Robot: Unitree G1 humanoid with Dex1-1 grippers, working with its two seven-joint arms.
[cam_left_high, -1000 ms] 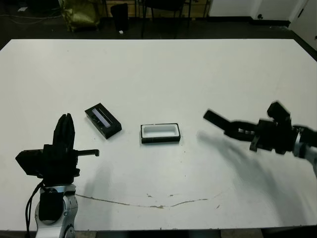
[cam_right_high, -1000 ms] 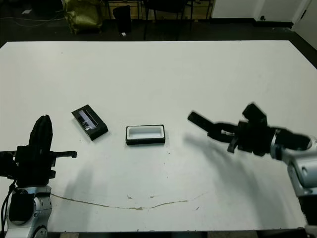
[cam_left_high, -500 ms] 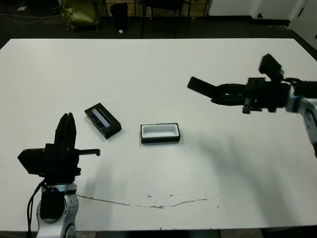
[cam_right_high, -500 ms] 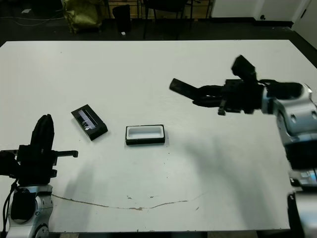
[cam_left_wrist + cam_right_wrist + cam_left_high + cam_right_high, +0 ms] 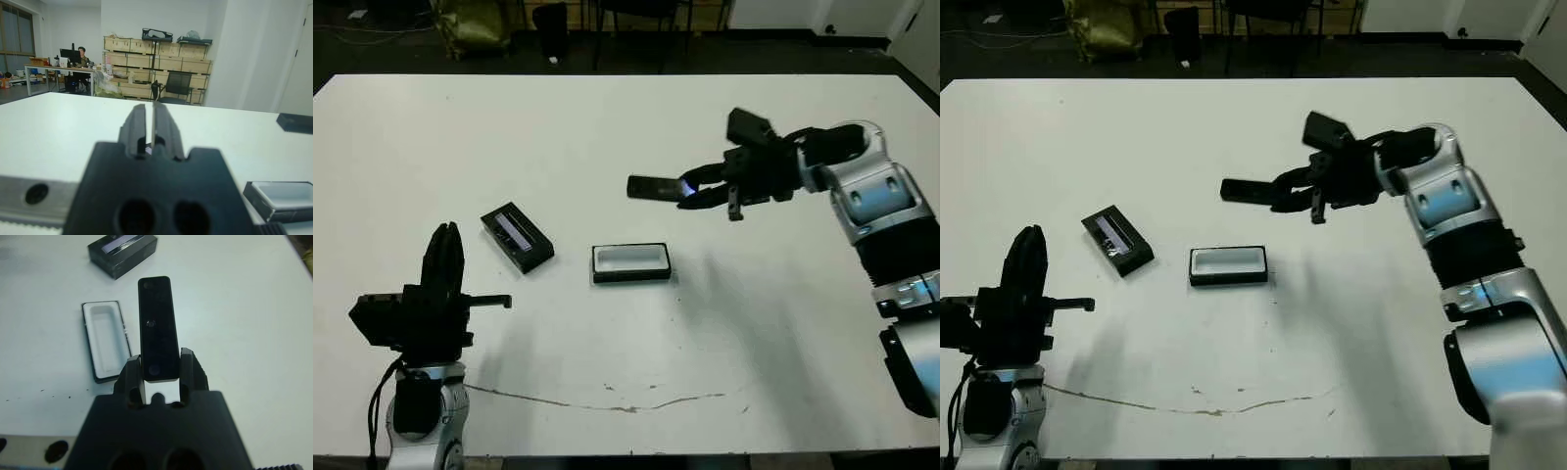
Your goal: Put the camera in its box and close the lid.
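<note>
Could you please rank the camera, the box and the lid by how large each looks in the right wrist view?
1. The camera, held in the right claw, looks largest, though it is nearest the lens.
2. The box, open on the table.
3. The lid, farthest off and cut by the picture's edge, so unsure.

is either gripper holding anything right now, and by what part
The right gripper holds the camera by one end, its fingers pinching the two long sides. The left gripper holds nothing.
</note>
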